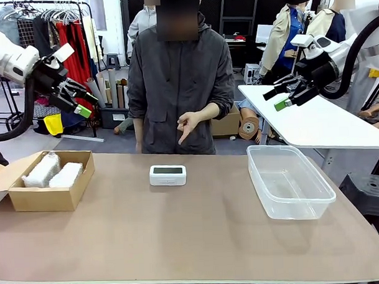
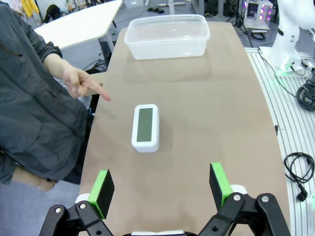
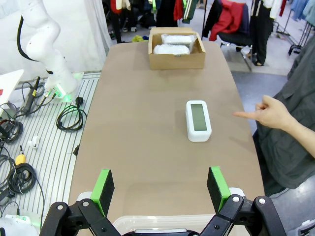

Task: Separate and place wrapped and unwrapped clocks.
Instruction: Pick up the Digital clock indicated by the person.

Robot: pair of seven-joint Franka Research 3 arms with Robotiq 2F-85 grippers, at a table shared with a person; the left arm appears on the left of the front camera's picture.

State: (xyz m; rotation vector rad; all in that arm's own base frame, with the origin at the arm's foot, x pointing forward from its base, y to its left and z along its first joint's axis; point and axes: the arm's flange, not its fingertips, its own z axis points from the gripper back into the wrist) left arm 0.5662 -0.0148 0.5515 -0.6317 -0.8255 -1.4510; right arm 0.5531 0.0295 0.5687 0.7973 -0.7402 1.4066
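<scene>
A bare white digital clock (image 1: 167,174) with a grey-green screen lies flat near the table's far middle; it shows as the clock (image 2: 145,127) and the clock (image 3: 198,120) in both wrist views. Two bubble-wrapped clocks (image 1: 52,172) lie side by side in a cardboard box (image 1: 48,198) at the left, the wrapped pair (image 3: 175,44) seen far off from the right wrist. My left gripper (image 1: 81,103) hangs open high above the table's left end. My right gripper (image 1: 286,96) hangs open high at the right. Both hold nothing.
A clear plastic tub (image 1: 288,182) stands at the table's right, the tub (image 2: 167,35) seen from the left wrist. A person stands at the far edge, one hand (image 1: 192,124) pointing down toward the clock. A white table (image 1: 326,121) stands behind at the right.
</scene>
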